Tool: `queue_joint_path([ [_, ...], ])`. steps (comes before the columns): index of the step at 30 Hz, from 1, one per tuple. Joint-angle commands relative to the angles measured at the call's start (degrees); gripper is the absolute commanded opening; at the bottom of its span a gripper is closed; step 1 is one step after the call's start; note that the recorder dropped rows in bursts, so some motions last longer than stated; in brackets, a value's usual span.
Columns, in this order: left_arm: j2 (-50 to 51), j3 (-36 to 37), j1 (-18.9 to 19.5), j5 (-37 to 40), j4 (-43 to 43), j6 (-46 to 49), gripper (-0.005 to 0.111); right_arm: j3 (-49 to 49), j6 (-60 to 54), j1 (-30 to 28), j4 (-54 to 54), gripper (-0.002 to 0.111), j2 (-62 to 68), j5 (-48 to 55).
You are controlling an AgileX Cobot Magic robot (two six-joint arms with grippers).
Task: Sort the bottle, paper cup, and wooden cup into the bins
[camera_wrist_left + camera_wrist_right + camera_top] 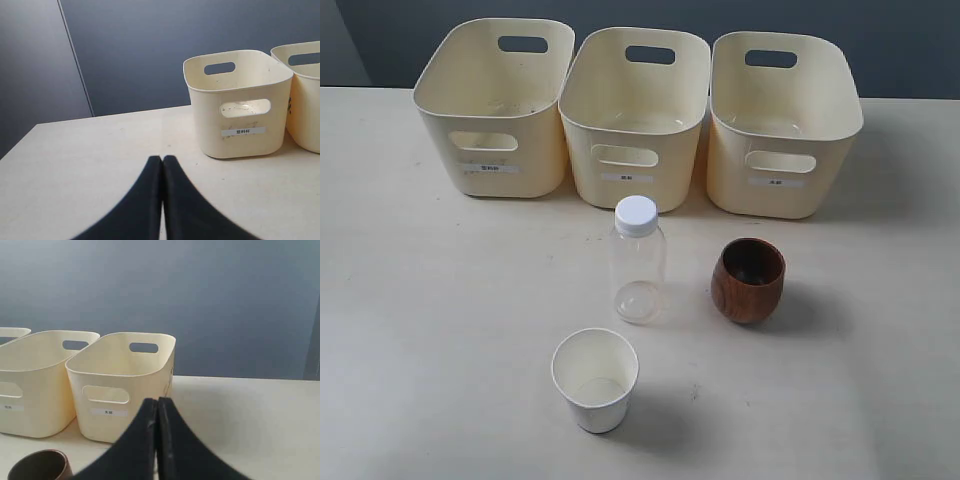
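Three cream bins stand in a row at the back: left bin (492, 110), middle bin (635, 115), right bin (784, 120). In front of them the clear bottle (638, 262) with a white cap stands upright. The dark wooden cup (748, 280) sits to its right, and the white paper cup (595, 379) stands nearest the front. Neither arm shows in the exterior view. My left gripper (162, 159) is shut and empty, facing the left bin (237, 105). My right gripper (157, 401) is shut and empty, facing the right bin (120, 385), with the wooden cup's rim (40, 466) nearby.
The pale table (440, 330) ends at a dark grey wall (900, 40) behind the bins. A second bin (305, 95) edges into the left wrist view, and the middle bin (32, 380) sits beside the right one in the right wrist view.
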Motion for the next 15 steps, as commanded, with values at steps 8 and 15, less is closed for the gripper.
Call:
queue_joint_path([
  [8, -0.28, 0.10, 0.03, -0.40, 0.00, -0.08, 0.000, 0.14, -0.25, -0.29, 0.01, -0.001, -0.31, 0.08],
  [15, -0.28, 0.10, 0.03, -0.40, 0.00, -0.08, 0.000, 0.14, -0.25, -0.29, 0.01, -0.001, -0.31, 0.08],
])
